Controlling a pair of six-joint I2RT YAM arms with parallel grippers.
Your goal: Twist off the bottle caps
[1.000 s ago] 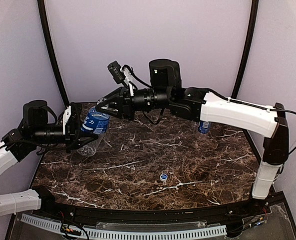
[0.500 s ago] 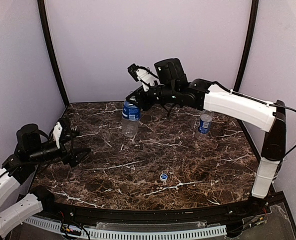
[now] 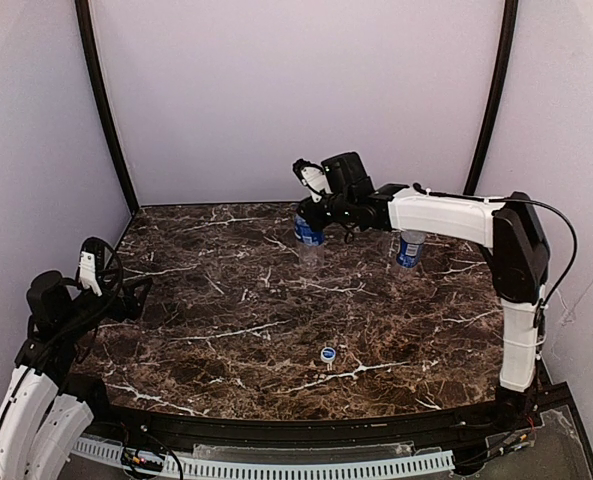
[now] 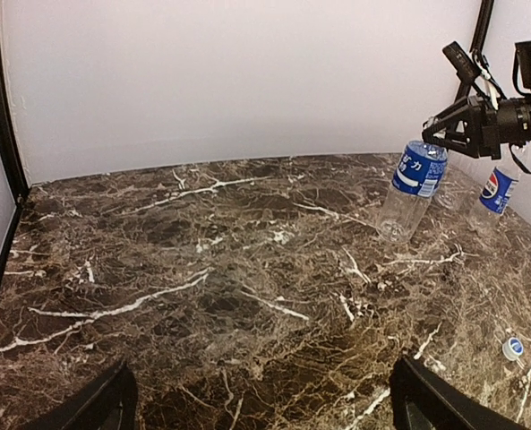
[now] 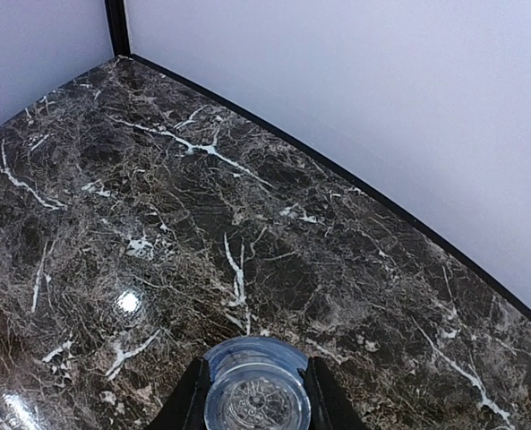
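Note:
A clear bottle with a blue label (image 3: 308, 232) hangs tilted at the back of the table. My right gripper (image 3: 314, 208) is shut on its top end. The left wrist view shows this bottle (image 4: 415, 184) with its base close to the marble. In the right wrist view it (image 5: 254, 394) appears end-on between my fingers (image 5: 190, 401); I cannot tell whether it carries a cap. A second blue-label bottle (image 3: 410, 248) stands upright to its right. One blue cap (image 3: 328, 354) lies loose near the front. My left gripper (image 3: 116, 292) is open, far left, holding nothing.
The dark marble table (image 3: 236, 330) is walled by pale panels at the back and sides, with black posts in the corners. The right arm (image 3: 446, 212) stretches across the back right. The loose blue cap (image 4: 513, 348) lies far right of my left fingers (image 4: 113, 405).
My left gripper let go of the bottle, opened and pulled back to the left front. The right arm carried the bottle rightward along the back of the table.

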